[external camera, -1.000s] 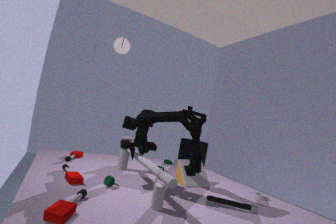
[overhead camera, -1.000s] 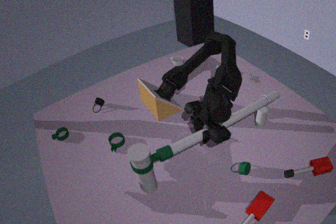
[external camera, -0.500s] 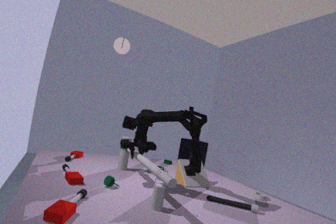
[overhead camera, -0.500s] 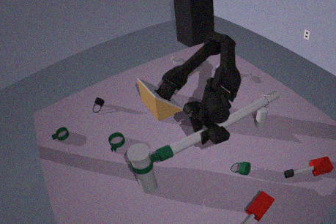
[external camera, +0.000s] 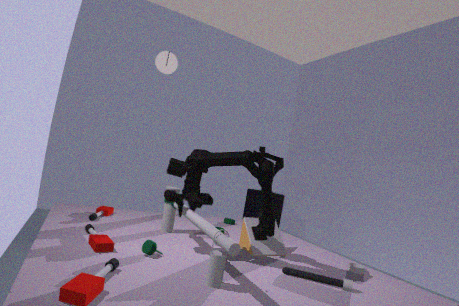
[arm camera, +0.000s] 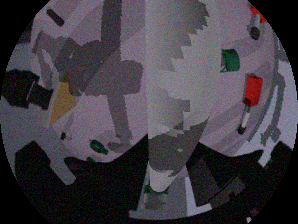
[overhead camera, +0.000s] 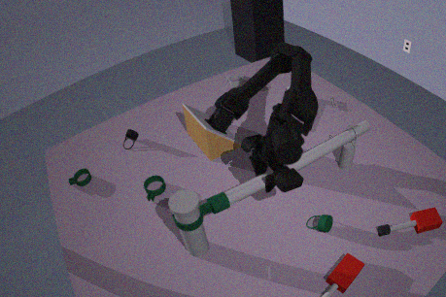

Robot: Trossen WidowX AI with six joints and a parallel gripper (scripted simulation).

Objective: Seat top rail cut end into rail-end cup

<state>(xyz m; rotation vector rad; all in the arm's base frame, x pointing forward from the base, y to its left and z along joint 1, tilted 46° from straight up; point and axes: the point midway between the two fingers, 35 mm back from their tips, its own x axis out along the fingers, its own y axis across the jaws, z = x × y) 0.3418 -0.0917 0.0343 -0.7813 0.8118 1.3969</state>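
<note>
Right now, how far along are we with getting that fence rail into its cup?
The rail already reaches the green cup beside the post cap; full seating can't be confirmed. The claw grips the rail. Left: ensure it's seated, then open and back off.
</note>
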